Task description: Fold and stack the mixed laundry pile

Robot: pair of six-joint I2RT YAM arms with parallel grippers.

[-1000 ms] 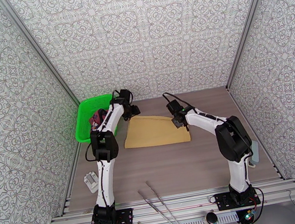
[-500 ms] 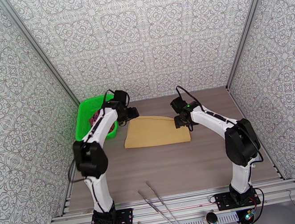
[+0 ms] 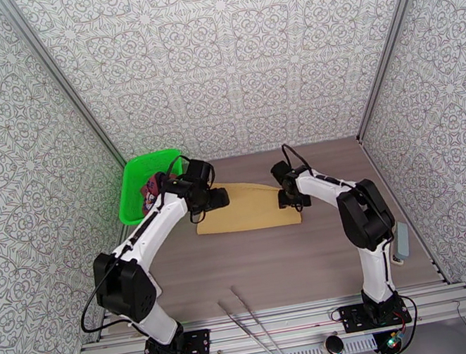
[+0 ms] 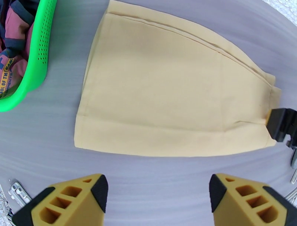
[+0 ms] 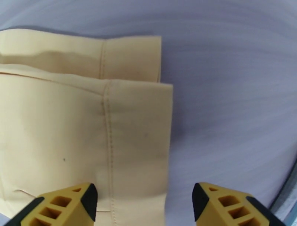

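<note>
The tan cloth [image 3: 247,209] lies folded flat on the table, and it also shows in the left wrist view [image 4: 167,93] and the right wrist view [image 5: 74,126]. My left gripper [image 3: 216,198] hovers at the cloth's left edge; its jaws [image 4: 159,200] are open and empty. My right gripper [image 3: 289,197] hangs over the cloth's right hem [image 5: 167,141], open [image 5: 144,204], with nothing held. The maroon tank top [image 3: 153,187] lies crumpled in the green basket [image 3: 134,173], and its printed fabric [image 4: 15,33] shows behind the basket rim [image 4: 39,55].
Long metal tongs [image 3: 252,324] lie at the near edge between the arm bases. A small white object [image 3: 144,287] sits near the left rail and a grey block [image 3: 401,240] by the right rail. Patterned walls close in three sides.
My left arm's elbow swung down and left, and its gripper slid nearer along the cloth's left edge. My right gripper shifted slightly toward the cloth's right hem. The cloth kept its shape.
</note>
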